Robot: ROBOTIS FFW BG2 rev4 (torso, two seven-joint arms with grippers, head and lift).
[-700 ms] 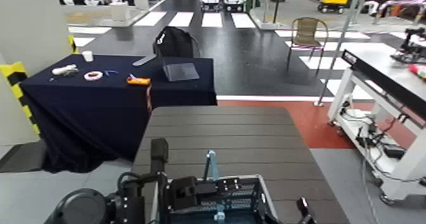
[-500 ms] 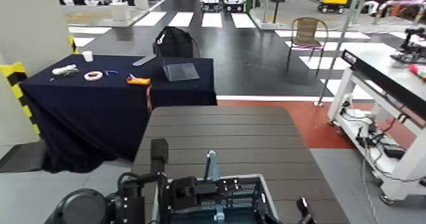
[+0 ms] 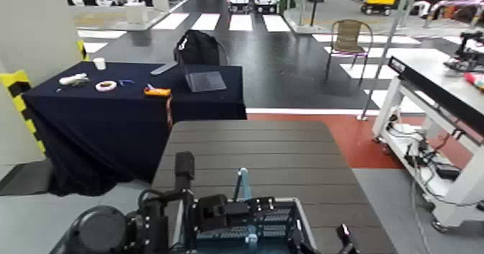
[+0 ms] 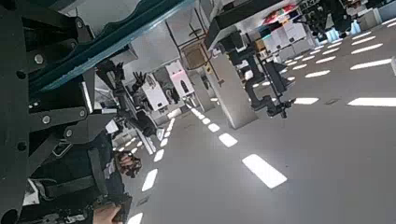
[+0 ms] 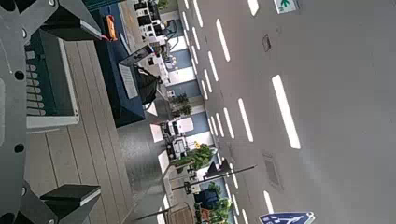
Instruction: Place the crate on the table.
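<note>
Left gripper (image 3: 261,205) and handle (image 3: 243,185) have edged forward, jaws clamped on it; the crate (image 3: 305,222) lies at nine o'clock from the spread-fingered right gripper (image 3: 321,235).

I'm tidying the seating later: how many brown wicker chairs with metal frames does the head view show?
1: it stands beyond the brown slatted table, toward the right. Others may be hidden.

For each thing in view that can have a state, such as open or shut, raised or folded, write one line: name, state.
Left gripper, shut on the handle
Right gripper, open
Handle, raised
Crate, upright, open-topped
Laptop, open
Wicker chair, upright, unoccupied
</note>
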